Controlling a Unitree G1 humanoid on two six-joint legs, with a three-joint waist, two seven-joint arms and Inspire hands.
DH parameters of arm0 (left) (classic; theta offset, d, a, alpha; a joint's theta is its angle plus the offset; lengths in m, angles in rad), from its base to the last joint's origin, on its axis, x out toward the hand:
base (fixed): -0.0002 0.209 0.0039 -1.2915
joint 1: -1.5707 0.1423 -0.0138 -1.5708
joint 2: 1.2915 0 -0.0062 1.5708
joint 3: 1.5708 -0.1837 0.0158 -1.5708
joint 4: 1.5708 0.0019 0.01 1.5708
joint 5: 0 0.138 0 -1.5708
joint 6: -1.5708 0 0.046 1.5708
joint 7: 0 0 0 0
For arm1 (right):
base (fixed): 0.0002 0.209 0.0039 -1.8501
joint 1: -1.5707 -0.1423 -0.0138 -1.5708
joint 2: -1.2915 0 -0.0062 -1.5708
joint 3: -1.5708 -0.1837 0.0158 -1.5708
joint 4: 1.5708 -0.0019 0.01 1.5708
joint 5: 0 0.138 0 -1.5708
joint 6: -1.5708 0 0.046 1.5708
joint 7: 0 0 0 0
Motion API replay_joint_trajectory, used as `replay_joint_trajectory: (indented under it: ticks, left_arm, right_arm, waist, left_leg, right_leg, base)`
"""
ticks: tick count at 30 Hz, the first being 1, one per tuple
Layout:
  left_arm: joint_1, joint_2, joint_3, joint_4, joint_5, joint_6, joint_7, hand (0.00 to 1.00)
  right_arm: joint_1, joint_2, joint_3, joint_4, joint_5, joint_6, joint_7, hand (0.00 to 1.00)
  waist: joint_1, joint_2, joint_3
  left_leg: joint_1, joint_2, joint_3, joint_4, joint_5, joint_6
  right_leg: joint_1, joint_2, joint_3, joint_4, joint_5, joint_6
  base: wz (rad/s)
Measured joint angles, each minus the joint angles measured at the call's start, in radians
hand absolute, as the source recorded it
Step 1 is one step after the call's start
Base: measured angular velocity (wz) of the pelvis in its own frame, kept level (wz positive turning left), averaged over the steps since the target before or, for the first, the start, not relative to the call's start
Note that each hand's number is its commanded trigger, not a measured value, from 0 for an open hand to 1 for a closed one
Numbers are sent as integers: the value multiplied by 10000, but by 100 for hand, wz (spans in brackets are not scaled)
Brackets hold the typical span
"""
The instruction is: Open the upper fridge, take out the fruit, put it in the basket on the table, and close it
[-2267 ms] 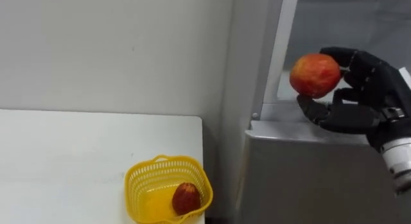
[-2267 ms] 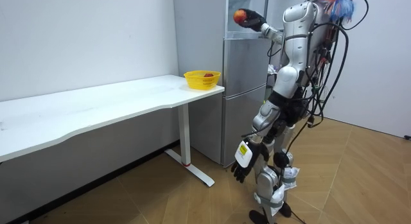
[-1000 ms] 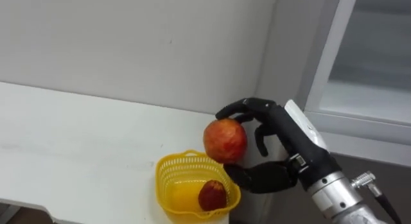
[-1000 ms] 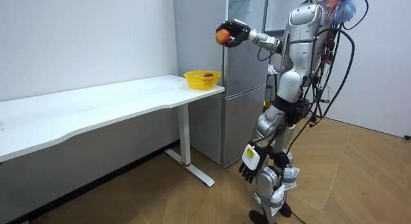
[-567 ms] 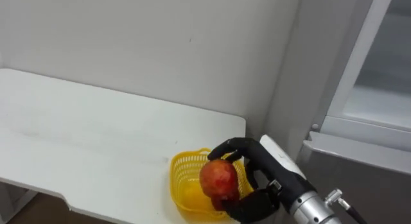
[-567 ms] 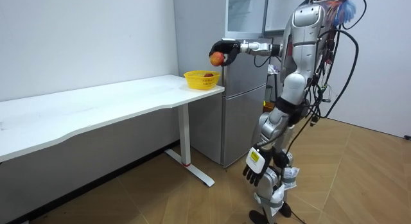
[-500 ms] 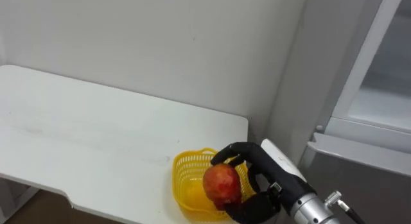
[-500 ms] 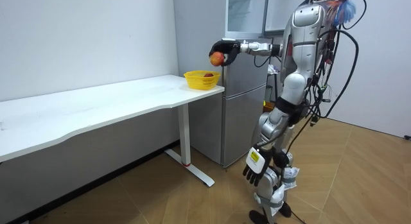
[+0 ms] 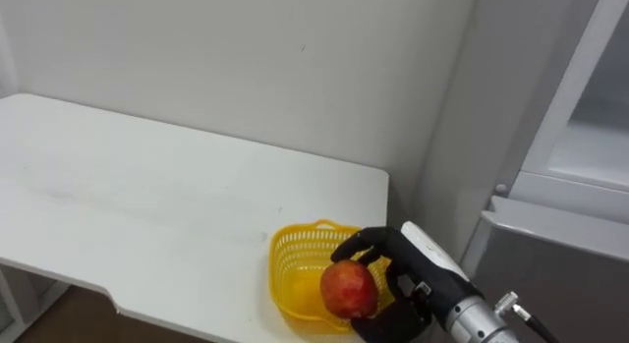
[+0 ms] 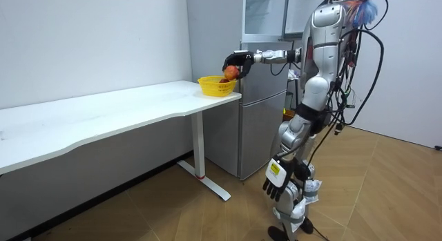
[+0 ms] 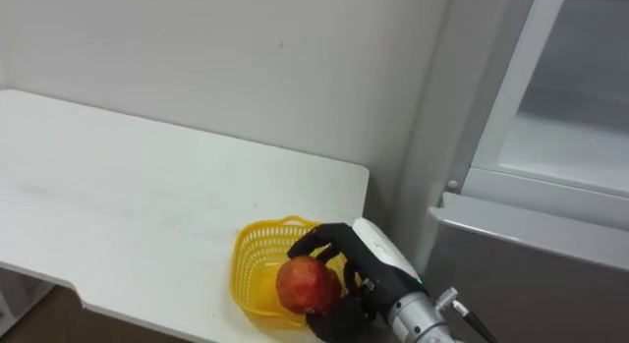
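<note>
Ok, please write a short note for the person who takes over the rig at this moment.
Right hand: shut on the apple, just over the yellow basket at the white table's corner beside the fridge.
Left hand: hangs by the leg.
Done: apple out of the fridge.
Left: release it into the basket; the upper fridge looks open, so probably close it.

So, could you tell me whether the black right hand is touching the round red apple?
Touching. The left eye view shows the right hand curled round the red apple.
</note>
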State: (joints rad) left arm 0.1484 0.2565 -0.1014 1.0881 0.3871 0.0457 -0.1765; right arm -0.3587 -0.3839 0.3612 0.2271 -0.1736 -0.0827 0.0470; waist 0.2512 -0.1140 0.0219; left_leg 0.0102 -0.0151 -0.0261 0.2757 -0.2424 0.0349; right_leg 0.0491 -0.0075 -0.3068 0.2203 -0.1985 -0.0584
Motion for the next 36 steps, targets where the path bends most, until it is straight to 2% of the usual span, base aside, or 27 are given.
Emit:
replay_joint_trajectory:
  ticks: [14, 15, 16, 17, 27, 36]
  left_arm:
    - [0, 65, 8, 3, -10, 144, -79, 0]
    - [-15, 70, 8, 3, -11, 143, -79, 0]
    - [-26, 70, 8, 3, -11, 143, -79, 0]
    - [-48, 70, 8, 1, -11, 141, -79, 0]
    - [-52, 113, 11, 1, -12, 140, -72, 0]
    - [-54, 132, 16, 1, -11, 139, -111, 0]
  right_arm:
    - [-136, 22, 122, 420, 72, 13, 209, 100]
    - [-136, 22, 123, 423, 71, 13, 210, 80]
    - [-136, 22, 122, 422, 72, 13, 210, 50]
    - [-136, 23, 123, 423, 72, 13, 210, 0]
    - [-151, 23, 121, 422, 176, 11, 211, 0]
    - [-166, 23, 120, 422, 516, 7, 212, 0]
  waist:
    - [177, -110, -81]
    - [220, -128, -92]
    - [246, -136, -93]
    - [288, -150, -88]
    - [314, -186, 2]
    - [314, -230, -6]
  left_leg:
    - [3, -12, -85, -1, 2, -1]
    - [4, -12, -84, 3, 2, -1]
    - [4, -12, -84, 4, 2, -1]
    - [5, -13, -84, 7, 2, -1]
    - [-13, -22, -101, -1, 1, -1]
    - [1, -25, -101, 6, 1, -1]
  right_leg:
    - [39, -17, -96, 24, -3, 1]
    - [40, -17, -97, 23, -3, 1]
    - [41, -18, -98, 23, -3, 1]
    - [45, -21, -103, 22, -3, 1]
    - [35, -30, -130, 4, -24, 5]
    - [25, -33, -127, -8, -30, 12]
  base:
    - [2]
    - [0]
    - [0]
    - [0]
    - [0]
    - [0]
